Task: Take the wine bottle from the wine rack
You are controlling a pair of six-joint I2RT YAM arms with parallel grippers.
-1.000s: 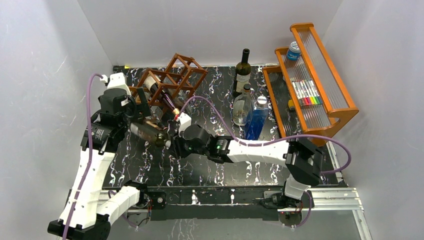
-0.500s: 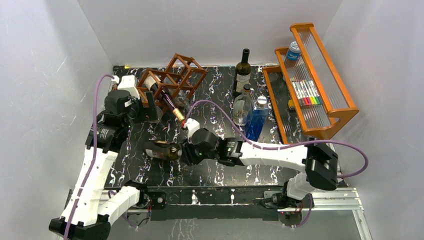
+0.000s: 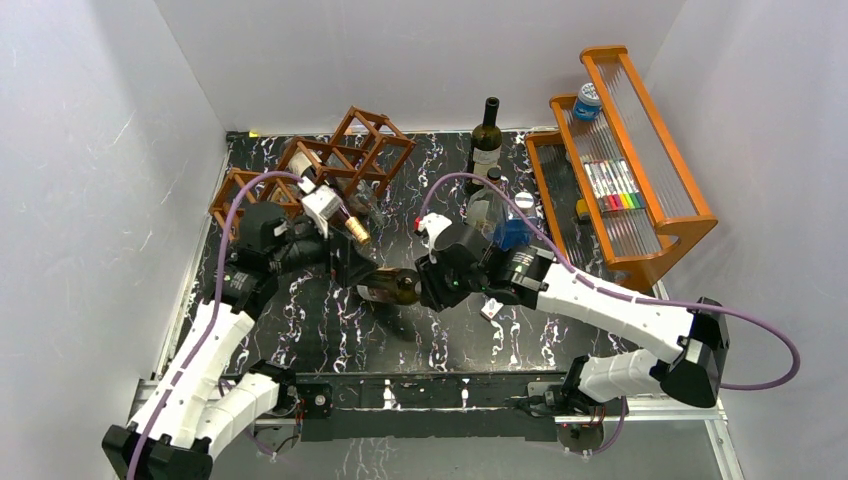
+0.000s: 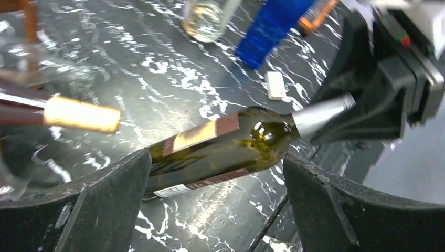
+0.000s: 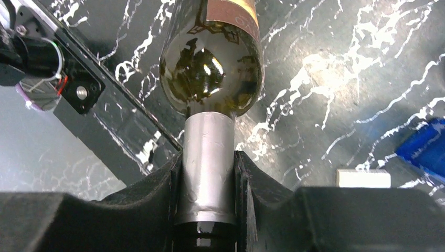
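Observation:
The dark reddish-brown wine rack (image 3: 345, 155) stands at the back left. A bottle with a gold foil cap (image 3: 356, 232) still lies in it, and shows in the left wrist view (image 4: 78, 114). My right gripper (image 3: 428, 284) is shut on the silver foil neck (image 5: 208, 157) of a green wine bottle (image 3: 387, 289). The bottle is horizontal, low over the table, in front of the rack and apart from it. My left gripper (image 3: 352, 268) is open at the bottle's base end. In the left wrist view the bottle (image 4: 220, 147) lies just beyond the spread fingers (image 4: 105, 199).
A dark upright bottle (image 3: 486, 140), a clear bottle (image 3: 484, 215) and a blue bottle (image 3: 515, 235) stand right of centre. An orange wooden shelf (image 3: 625, 160) stands at the right. A small white block (image 3: 490, 308) lies on the black marbled table (image 3: 330, 330).
My right gripper has carried the green bottle rightward, away from the rack. My left arm has swung from the rack's left side toward the middle, to the bottle's base end.

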